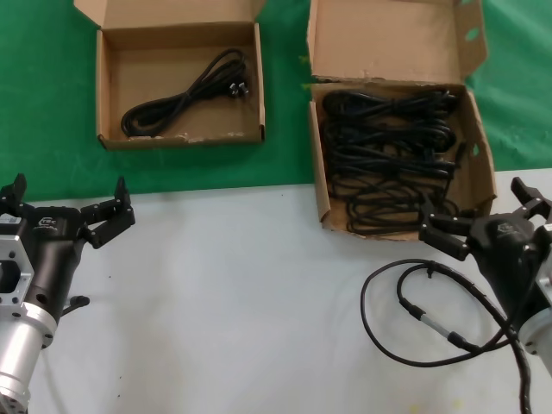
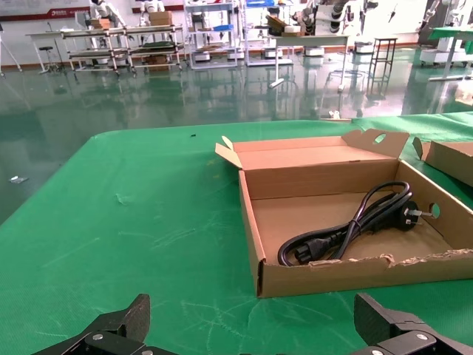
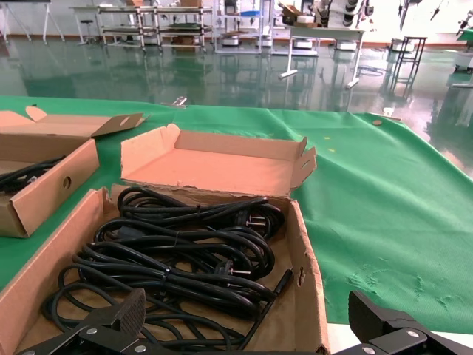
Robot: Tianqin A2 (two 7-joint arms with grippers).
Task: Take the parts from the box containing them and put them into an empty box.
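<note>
Black cable is filling the larger box (image 1: 479, 164) on the robot's right, the parts (image 1: 388, 159) lying in there as a tangle of long loops stacked over one another, small plugs poking out here and there. One bundle (image 1: 185, 95) is already lying alone in the squarer, shallow box (image 1: 103, 95) on the robot's left, stretched diagonally across its floor, so that box is no longer quite empty. These cables are looking light and floppy to me, soft enough to sag and swing once lifted, and their smooth jackets may be a little slippery; since the loops are overlapping, a careless pull is likely to be dragging a neighbour up with it. I would be taking hold across the gathered middle of one bundle near the top of the pile, where several strands are running side by side, rather than at a plug or a single stray loop. The right gripper (image 1: 483, 217) is hovering just at the near edge of the full box, its jaws spread wide and holding nothing, touching no cable as far as I can tell. The left gripper (image 1: 65, 207) is waiting over the white table (image 1: 224, 302), well short of the shallow box, its jaws also gaping wide and empty. A thicker black robot cable (image 1: 414, 310) is looping across the table beside the right arm, and it is no part of the job.
</note>
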